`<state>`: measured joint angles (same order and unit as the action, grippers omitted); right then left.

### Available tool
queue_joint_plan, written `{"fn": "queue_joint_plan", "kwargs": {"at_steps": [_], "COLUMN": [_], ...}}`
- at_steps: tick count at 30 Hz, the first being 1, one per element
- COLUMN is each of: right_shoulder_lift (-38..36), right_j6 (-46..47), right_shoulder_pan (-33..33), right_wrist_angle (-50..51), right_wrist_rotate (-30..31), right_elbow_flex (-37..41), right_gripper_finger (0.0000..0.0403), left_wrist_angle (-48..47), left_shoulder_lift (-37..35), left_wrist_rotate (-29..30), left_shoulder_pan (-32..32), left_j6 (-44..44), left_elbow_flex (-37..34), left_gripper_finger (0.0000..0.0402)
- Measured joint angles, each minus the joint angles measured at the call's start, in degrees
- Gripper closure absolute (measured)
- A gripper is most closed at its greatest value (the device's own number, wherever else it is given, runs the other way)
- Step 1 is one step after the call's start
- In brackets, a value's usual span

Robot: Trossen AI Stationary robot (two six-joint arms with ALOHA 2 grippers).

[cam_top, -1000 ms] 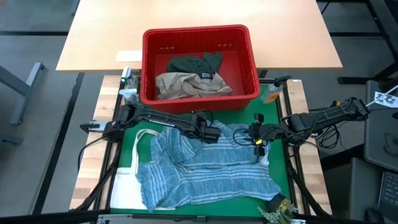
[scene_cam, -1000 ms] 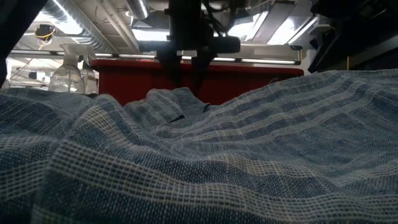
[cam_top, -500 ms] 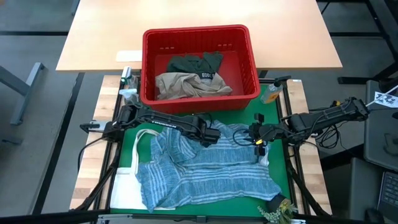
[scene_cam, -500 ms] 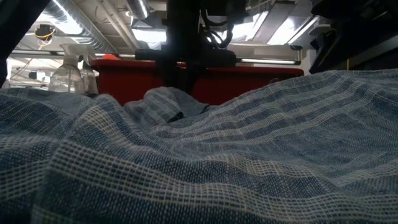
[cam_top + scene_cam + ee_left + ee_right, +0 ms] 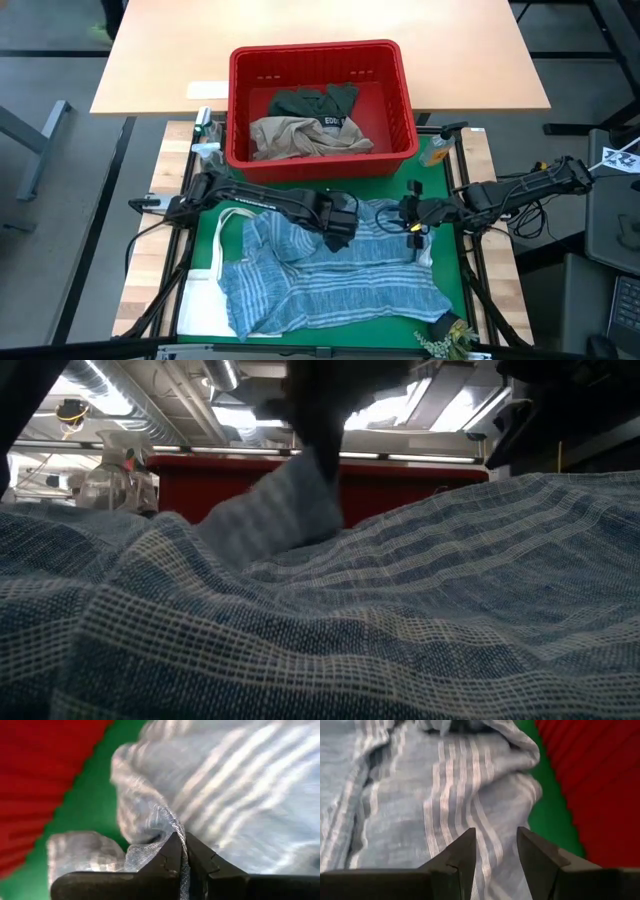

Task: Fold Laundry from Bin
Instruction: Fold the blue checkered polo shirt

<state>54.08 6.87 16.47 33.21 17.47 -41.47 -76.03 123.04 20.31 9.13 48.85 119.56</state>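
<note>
From my station I see the left pincer (image 5: pixel 341 226) pressed together on a fold of the blue-and-white striped woven garment (image 5: pixel 330 280), the cloth pinched between its two dark fingers (image 5: pixel 172 855) and pulled up into a small peak (image 5: pixel 290 500) in the low view. That garment lies spread over the green mat (image 5: pixel 205 240) on the counter, most of it in front of and below this pincer, toward the near edge. Just behind the pincer stands the rectangular red plastic bin with slotted sides (image 5: pixel 322 160), holding a crumpled beige garment (image 5: pixel 300 135) and a dark green garment (image 5: pixel 315 100) behind it. The right pincer (image 5: pixel 416 224) sits just to the right of the left one, over the striped garment's right edge, its fingers (image 5: pixel 462 855) spread with cloth showing between them and nothing pinched. A flat white tote bag with handles (image 5: pixel 205 295) lies to the left of the left pincer, partly under the striped garment.
</note>
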Motion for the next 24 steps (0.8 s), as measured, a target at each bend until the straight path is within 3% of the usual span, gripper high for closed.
{"fn": "queue_joint_plan", "kwargs": {"at_steps": [8, 14, 18, 24], "right_shoulder_lift": [-0.02, -0.01, -0.02, -0.02], "right_j6": [-4.19, -4.58, -5.88, -5.94], "right_shoulder_pan": [0.0, 0.0, 0.0, 0.0], "right_wrist_angle": [-6.15, -6.52, -6.33, -6.3], "right_wrist_rotate": [1.51, 5.07, 5.07, 5.07], "right_elbow_flex": [0.0, 0.0, 0.0, 0.0], "right_gripper_finger": [0.026, 0.026, 0.026, 0.026], "left_wrist_angle": [0.0, 0.74, 0.18, -1.22], "left_shoulder_lift": [-0.04, -0.2, -0.25, -0.37], "left_wrist_rotate": [-0.33, -3.49, -3.69, -2.44], "left_shoulder_pan": [4.41, 9.95, 14.3, 20.52], "left_j6": [-12.22, -18.22, -17.39, -7.29], "left_elbow_flex": [12.14, 15.5, 15.48, 15.48], "left_gripper_finger": [0.0401, 0.0401, 0.0401, 0.0401]}}
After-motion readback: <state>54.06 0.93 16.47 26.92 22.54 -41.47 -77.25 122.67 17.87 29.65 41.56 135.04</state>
